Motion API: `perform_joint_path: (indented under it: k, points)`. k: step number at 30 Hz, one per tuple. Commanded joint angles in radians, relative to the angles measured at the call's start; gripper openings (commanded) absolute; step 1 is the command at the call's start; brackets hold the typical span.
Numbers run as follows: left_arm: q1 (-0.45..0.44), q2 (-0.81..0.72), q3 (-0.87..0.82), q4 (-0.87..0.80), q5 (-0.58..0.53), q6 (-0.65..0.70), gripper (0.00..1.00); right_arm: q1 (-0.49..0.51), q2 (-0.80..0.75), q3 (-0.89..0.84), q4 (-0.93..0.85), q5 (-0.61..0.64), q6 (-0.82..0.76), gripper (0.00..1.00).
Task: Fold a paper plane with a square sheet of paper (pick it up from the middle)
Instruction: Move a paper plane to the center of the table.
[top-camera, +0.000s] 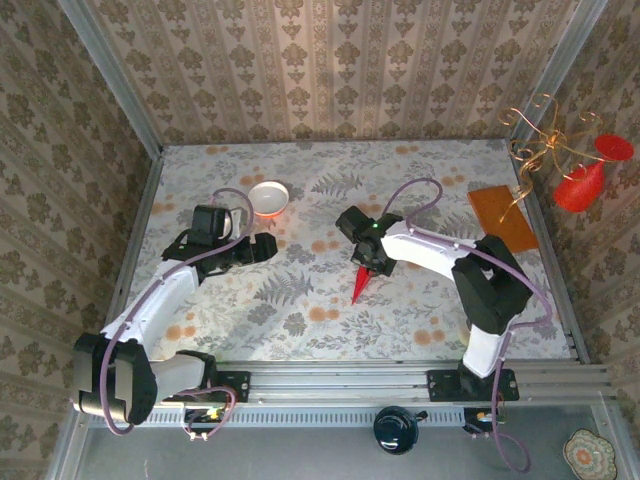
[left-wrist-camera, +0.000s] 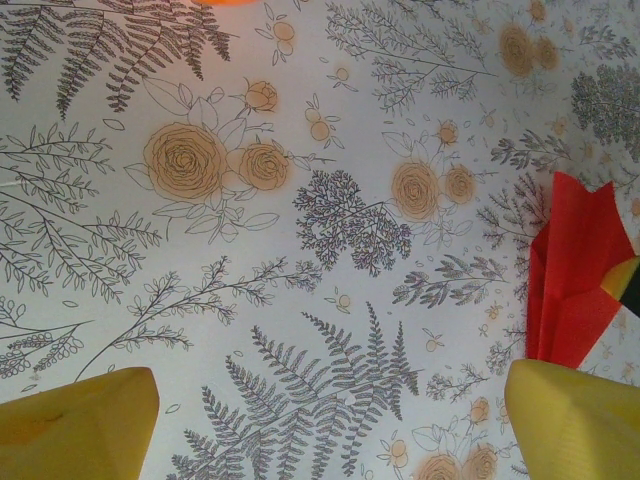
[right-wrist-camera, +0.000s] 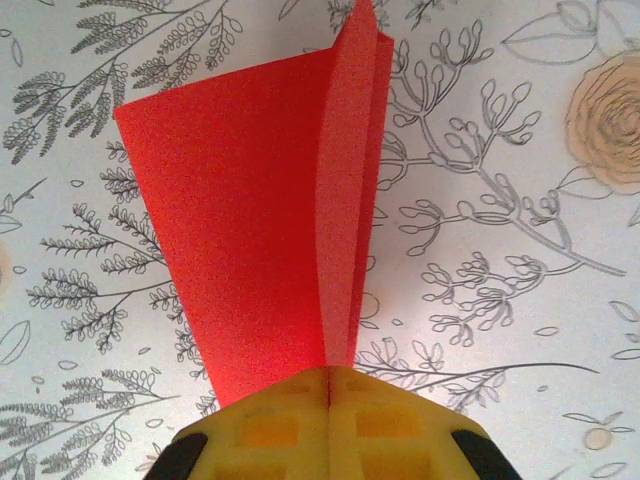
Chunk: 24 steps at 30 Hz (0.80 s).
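The left gripper hangs over the flowered table with its fingers spread wide and nothing between them, and a white bowl sits just beyond it. Near the middle the red paper plane points toward the arm bases. Its rear end is hidden in the right gripper, whose yellow pads are pinched tight on its centre fold. Far right, a wire stand partly crosses the board
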Motion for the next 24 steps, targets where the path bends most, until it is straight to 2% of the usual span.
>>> perform_joint_path:
  k: [1,6,12,17,24]
  points:
    - [0.013,0.004,-0.009,0.008,-0.008,-0.029,0.91,-0.001,-0.053,0.000,-0.029,0.066,-0.030,0.00]
    - [0.034,0.001,-0.051,0.069,0.002,-0.102,0.91,-0.001,-0.080,0.043,0.083,-0.037,-0.208,0.00]
    - [0.099,-0.006,-0.106,0.160,0.068,-0.188,0.91,-0.001,-0.078,0.042,0.343,-0.309,-0.360,0.00]
    - [0.106,0.011,-0.120,0.201,0.111,-0.224,0.89,-0.001,-0.064,-0.033,0.587,-0.526,-0.375,0.00]
    - [0.065,0.064,-0.130,0.261,0.146,-0.257,0.84,-0.022,0.011,-0.145,0.817,-0.694,-0.316,0.00]
